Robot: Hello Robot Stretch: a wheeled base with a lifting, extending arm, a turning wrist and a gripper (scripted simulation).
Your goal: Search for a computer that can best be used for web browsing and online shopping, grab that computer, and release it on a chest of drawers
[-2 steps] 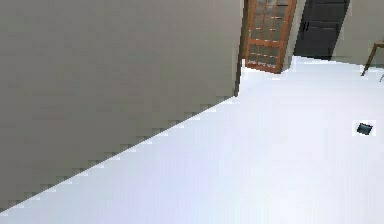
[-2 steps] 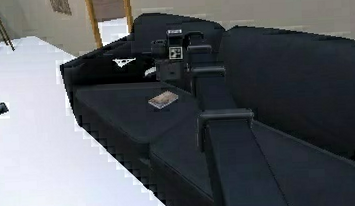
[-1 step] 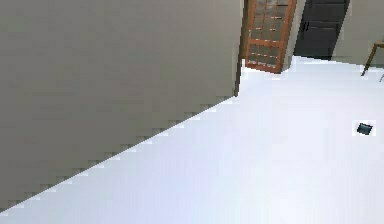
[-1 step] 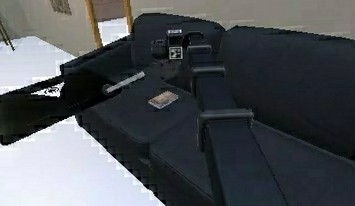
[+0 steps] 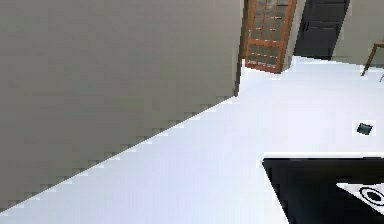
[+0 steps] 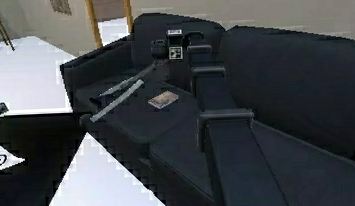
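Observation:
The two grey fingers of my open gripper show over the seat of a dark sofa (image 6: pixel 275 87) in the arm side view. Near them on the cushion rests a small brownish flat thing (image 6: pixel 163 100). My arm (image 6: pixel 197 90) reaches out over the sofa, ending in two white marked squares. Left of them the gripper (image 6: pixel 155 48) reaches down and left over the seat. I cannot tell whether it holds anything.
A grey wall (image 5: pixel 110 80) runs along the forward view's left over white floor (image 5: pixel 230 140). A wooden glazed door (image 5: pixel 266 35) and a dark doorway stand ahead. A small dark object (image 5: pixel 365 127) lies on the floor. Chair legs (image 5: pixel 375 55) show at the right.

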